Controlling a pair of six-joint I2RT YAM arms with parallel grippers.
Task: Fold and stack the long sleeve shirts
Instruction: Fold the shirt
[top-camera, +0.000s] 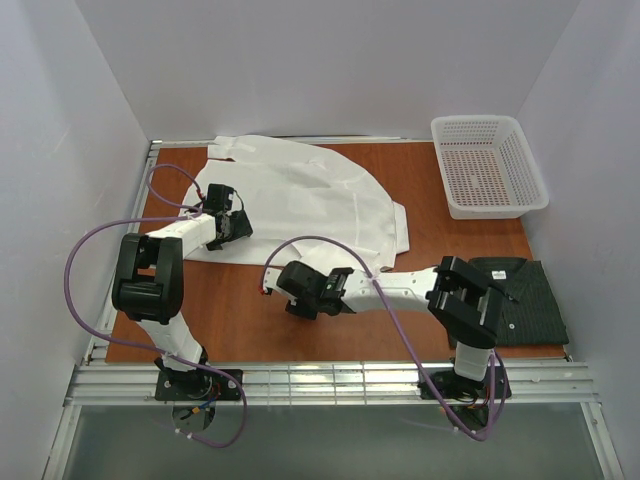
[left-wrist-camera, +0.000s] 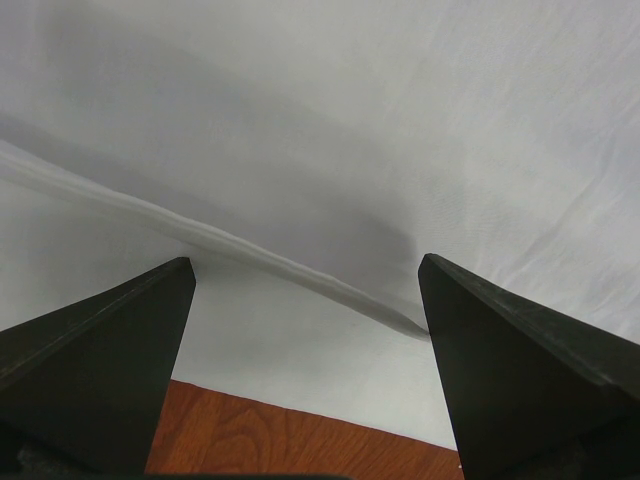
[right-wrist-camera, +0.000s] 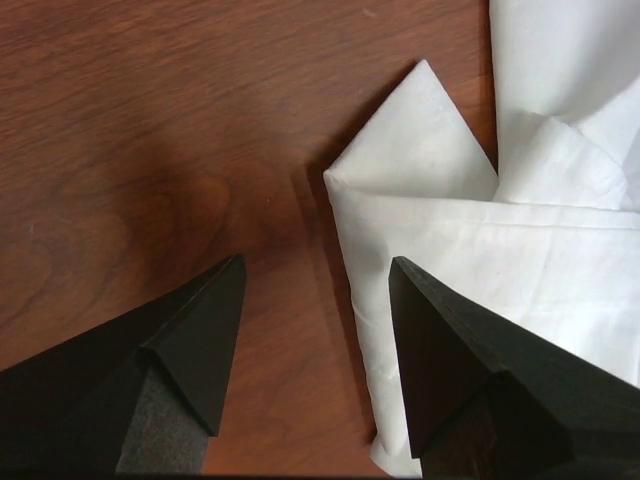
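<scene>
White walls close in a reddish-brown wooden table (top-camera: 250, 310). In the top view the white shirt (top-camera: 310, 195) lies spread out around 11 to 12 o'clock on the table, with its collar end at the right. The dark charcoal shirt (top-camera: 525, 300) sits folded at about 4 o'clock, just beside the right arm's upper link. A white mesh basket (top-camera: 488, 165) stands at 2 o'clock, well apart from both shirts.

The left gripper (top-camera: 236, 216) is at the white shirt's 9 o'clock edge. Its wrist camera shows the jaws apart over white cloth (left-wrist-camera: 400, 120), where a raised seam or fold runs across, and a strip of bare wood shows at 6 o'clock.

The right gripper (top-camera: 298, 290) reaches across toward the table's middle. It is low over the wood, at 6 o'clock from the white shirt. Its jaws also stand apart and hold nothing. In its wrist view a folded corner of the white shirt (right-wrist-camera: 440, 200) lies flat at 1 o'clock, near the right fingertip (right-wrist-camera: 420, 320).
</scene>
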